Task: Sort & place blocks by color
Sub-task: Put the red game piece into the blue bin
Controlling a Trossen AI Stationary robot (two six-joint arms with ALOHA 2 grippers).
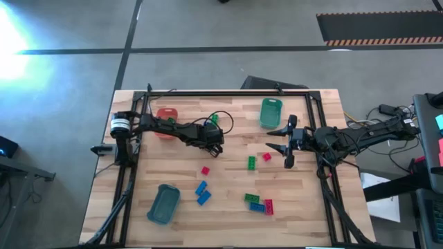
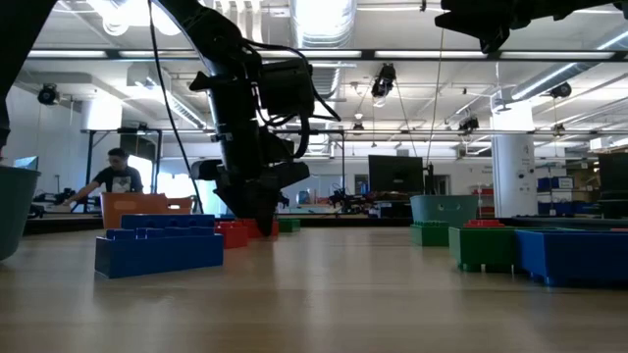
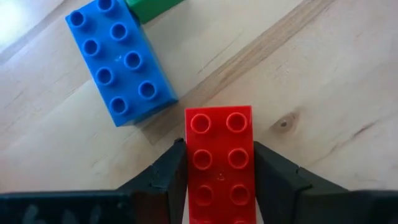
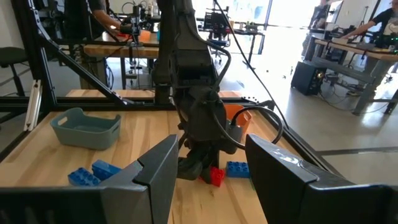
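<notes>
My left gripper (image 1: 216, 147) is down at the table's middle, shut on a red block (image 3: 219, 162). A blue block (image 3: 119, 59) and a green block (image 3: 152, 7) lie flat just beyond it. My right gripper (image 1: 271, 140) hovers open to the right of it, near the green tray (image 1: 270, 113), and touches nothing. Loose blocks lie on the wood: one red block (image 1: 205, 170), two blue blocks (image 1: 202, 192), a green block (image 1: 251, 162) with a red block (image 1: 266, 158), and a green, blue and red cluster (image 1: 259, 203). My left gripper has the red block pinched between its two fingers (image 3: 171, 174), one on each long side (image 3: 249, 155). The fingers come from above, pointing down, and lie along the block. The free end (image 3: 219, 118) sticks out past the fingertips. I cannot tell whether it is lifted off the wood.
The orange-red tray (image 1: 166, 114) stands at the far left and the teal tray (image 1: 163, 204) at the near left. A black frame (image 1: 228, 92) runs along the table's far edge and sides. Bare wood lies between the two arms. A person (image 2: 116, 176) works in the room behind.
</notes>
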